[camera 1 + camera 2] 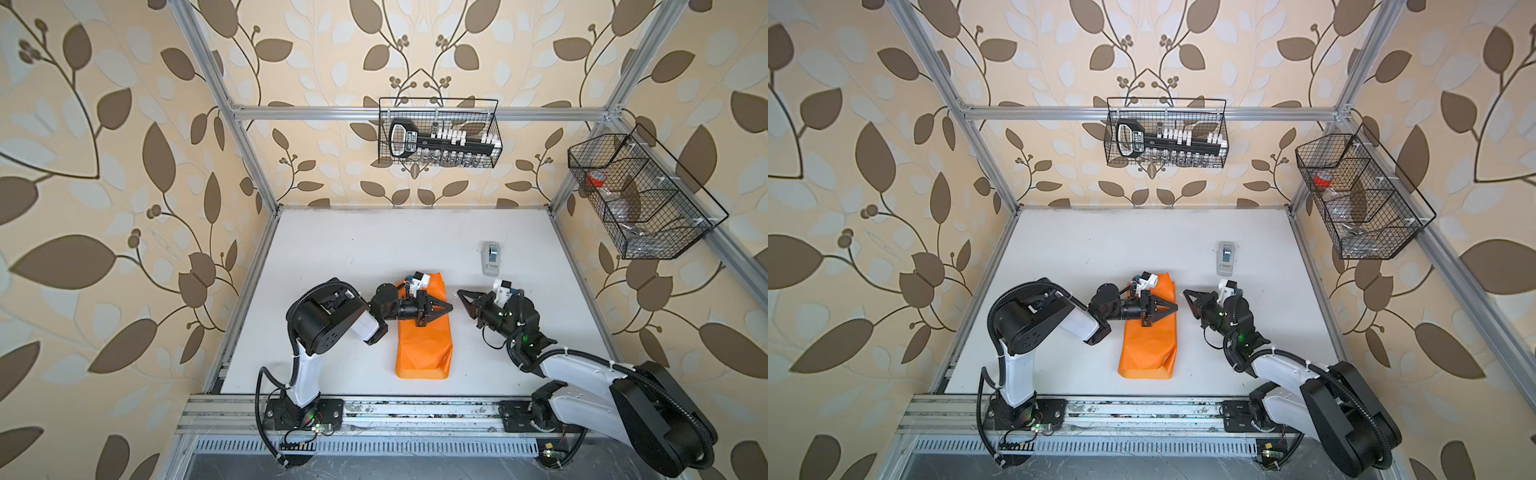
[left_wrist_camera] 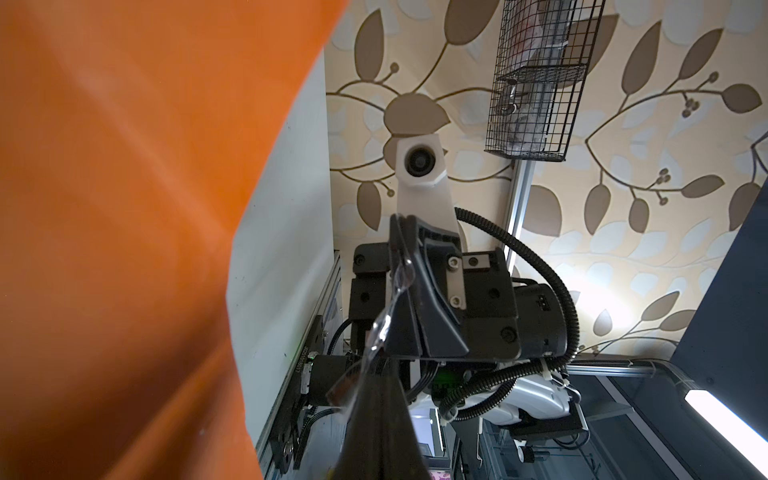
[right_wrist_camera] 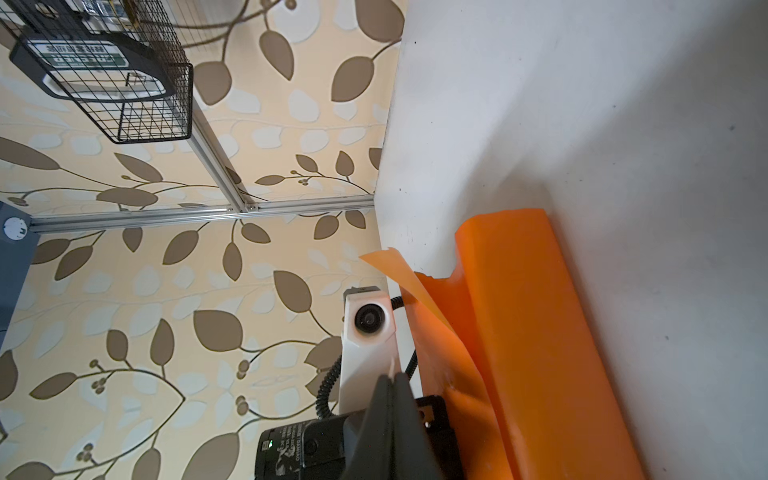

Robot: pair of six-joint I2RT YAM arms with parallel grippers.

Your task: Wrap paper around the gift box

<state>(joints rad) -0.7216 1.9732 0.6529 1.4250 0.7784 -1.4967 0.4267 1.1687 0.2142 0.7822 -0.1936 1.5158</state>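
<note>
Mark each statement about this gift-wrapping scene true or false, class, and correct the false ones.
1. A grey tape dispenser stands on the table, apart from the orange paper. True.
2. The left gripper and the right gripper are both shut. True.
3. The paper lies spread out flat. False: it is folded over into a long bundle.
4. The right gripper rests on the paper. False: it is off to one side of the paper, and the left gripper is the one over it.
5. The wire basket on the back wall is empty. False: it holds a black tool.
</note>
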